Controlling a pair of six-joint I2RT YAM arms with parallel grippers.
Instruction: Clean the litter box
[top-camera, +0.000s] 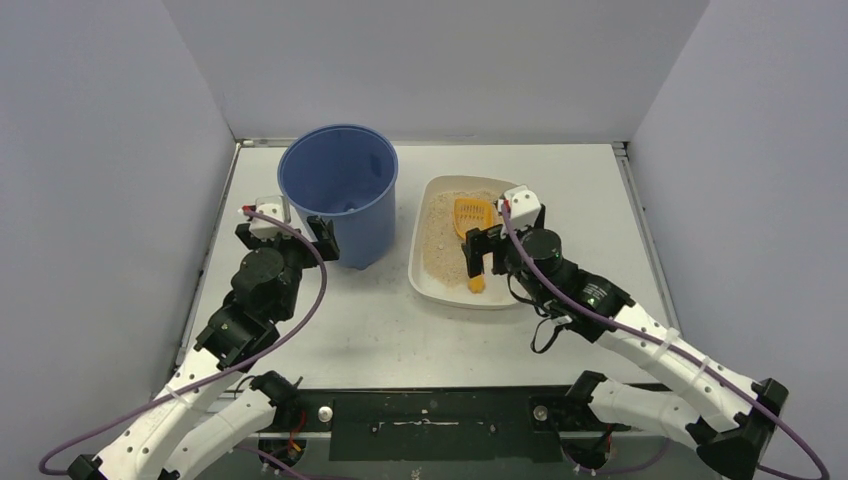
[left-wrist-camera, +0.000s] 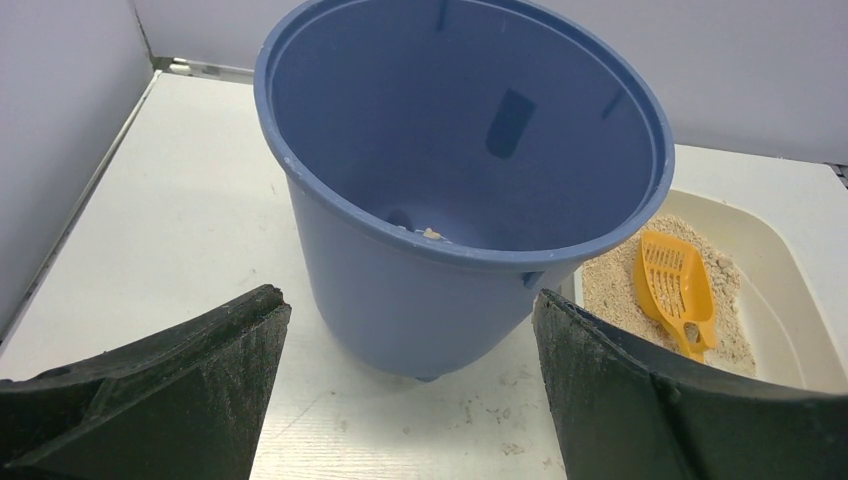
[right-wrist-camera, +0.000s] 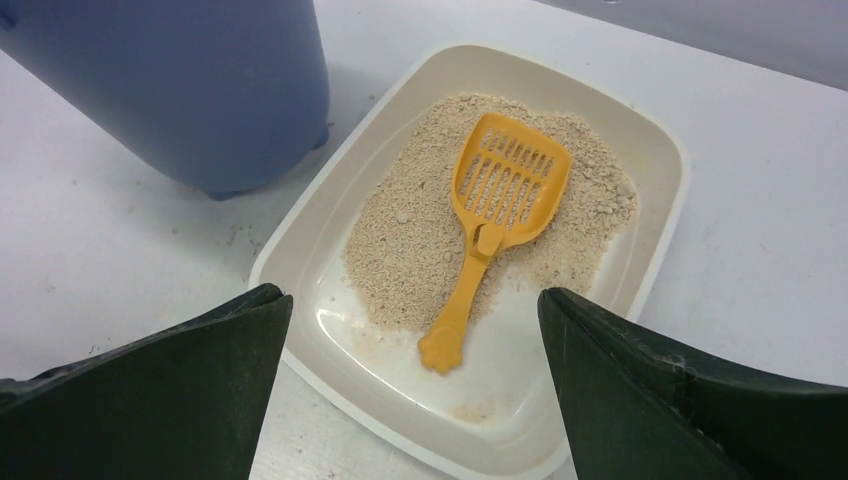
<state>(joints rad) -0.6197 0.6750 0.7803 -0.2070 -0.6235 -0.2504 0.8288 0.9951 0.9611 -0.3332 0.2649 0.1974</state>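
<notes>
You are working on a pale grey table (top-camera: 400, 330), closed in by plain walls on the left, right and far sides.

The litter box (top-camera: 418, 262) sits right of centre on the table, with its long side running near to far. Tan litter (right-wrist-camera: 410, 240) covers its far and middle parts, and the near end of its floor is mostly bare. A yellow scoop (right-wrist-camera: 505, 185) lies in it with the slotted head on the litter toward the far end. Its handle points near, and the paw-shaped tip rests on the bare floor.

Just left of the litter box stands a tall blue bucket (top-camera: 340, 195), upright, with a few pale crumbs on its bottom.

Your right gripper (top-camera: 487, 250) hangs over the near half of the litter box, above the scoop's handle. Its jaws are spread wide and hold nothing, and its fingers (right-wrist-camera: 170, 390) are clear of the scoop.

Your left gripper (top-camera: 288, 235) is at the near left side of the bucket, also spread wide and empty. The bucket stands just ahead of its fingers (left-wrist-camera: 160, 390), not between them.
</notes>
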